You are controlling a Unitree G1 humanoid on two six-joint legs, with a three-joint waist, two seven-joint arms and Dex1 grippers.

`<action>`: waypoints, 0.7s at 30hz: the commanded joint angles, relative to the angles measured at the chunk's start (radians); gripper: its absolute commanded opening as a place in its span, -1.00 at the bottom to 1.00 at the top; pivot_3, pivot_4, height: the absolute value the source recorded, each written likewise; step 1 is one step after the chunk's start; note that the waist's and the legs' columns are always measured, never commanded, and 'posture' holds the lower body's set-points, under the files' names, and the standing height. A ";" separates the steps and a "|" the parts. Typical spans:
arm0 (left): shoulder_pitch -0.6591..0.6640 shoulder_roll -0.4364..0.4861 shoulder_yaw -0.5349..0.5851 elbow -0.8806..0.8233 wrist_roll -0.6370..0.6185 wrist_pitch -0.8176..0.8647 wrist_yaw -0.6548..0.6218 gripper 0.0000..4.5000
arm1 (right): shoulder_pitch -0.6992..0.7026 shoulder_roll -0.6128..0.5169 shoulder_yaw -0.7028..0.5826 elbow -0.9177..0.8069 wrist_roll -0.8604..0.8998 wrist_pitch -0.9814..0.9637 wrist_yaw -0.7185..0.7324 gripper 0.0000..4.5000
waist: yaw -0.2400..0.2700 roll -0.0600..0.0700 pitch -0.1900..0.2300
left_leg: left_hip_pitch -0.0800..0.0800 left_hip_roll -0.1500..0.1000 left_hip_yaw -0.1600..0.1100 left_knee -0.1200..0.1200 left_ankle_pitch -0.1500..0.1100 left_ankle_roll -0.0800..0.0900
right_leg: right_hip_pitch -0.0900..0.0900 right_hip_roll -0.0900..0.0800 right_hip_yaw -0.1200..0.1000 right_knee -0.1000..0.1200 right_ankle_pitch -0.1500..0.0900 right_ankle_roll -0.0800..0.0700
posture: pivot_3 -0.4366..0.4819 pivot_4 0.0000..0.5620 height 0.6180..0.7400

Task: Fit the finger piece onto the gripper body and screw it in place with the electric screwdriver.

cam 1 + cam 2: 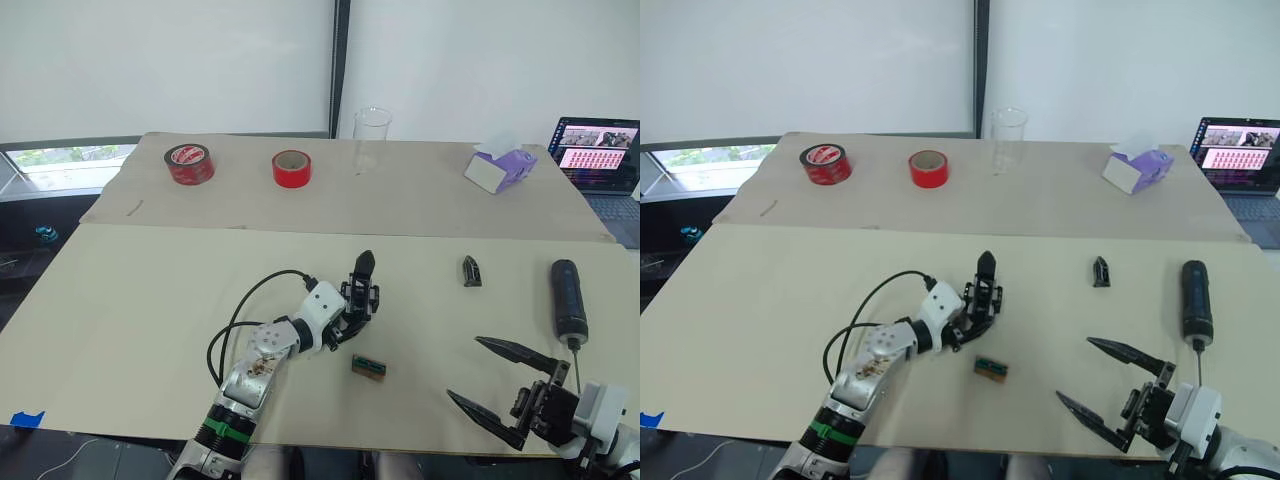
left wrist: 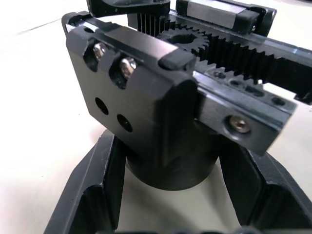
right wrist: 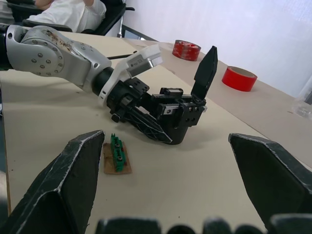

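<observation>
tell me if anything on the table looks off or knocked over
Nothing stands out. The left gripper is closed around the round base of the gripper body, which stands upright. The finger piece and the electric screwdriver lie apart on the table, untouched, and the open right gripper holds nothing.

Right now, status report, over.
Left gripper shut on gripper body. Right gripper open, holding nothing. Finger piece and screwdriver lie on table. Small green block near body.
</observation>
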 commanded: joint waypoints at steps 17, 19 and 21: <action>0.061 0.308 0.182 0.079 -0.256 -0.208 -0.318 0.97 | 0.134 0.066 -0.101 -0.100 0.024 0.069 -0.168 1.00 | -0.010 0.004 -0.002 | 0.000 0.003 0.000 -0.001 0.001 -0.002 | -0.003 0.001 -0.001 0.002 -0.003 -0.006 | -0.05 -0.47 1.00; 0.057 0.357 0.227 0.124 -0.324 -0.264 -0.434 0.97 | 0.181 0.107 -0.111 -0.119 0.008 0.087 -0.224 1.00 | -0.007 0.004 -0.002 | 0.000 0.003 0.000 -0.002 0.001 -0.003 | -0.003 0.001 -0.001 0.002 -0.003 -0.006 | -0.05 -0.47 1.00; 0.056 0.398 0.261 0.122 -0.422 -0.254 -0.570 0.97 | 0.225 0.136 -0.101 -0.143 0.007 0.122 -0.264 1.00 | -0.007 0.004 -0.002 | -0.001 0.003 0.000 -0.002 0.001 -0.003 | -0.004 0.001 -0.001 0.002 -0.004 -0.006 | -0.05 -0.47 1.00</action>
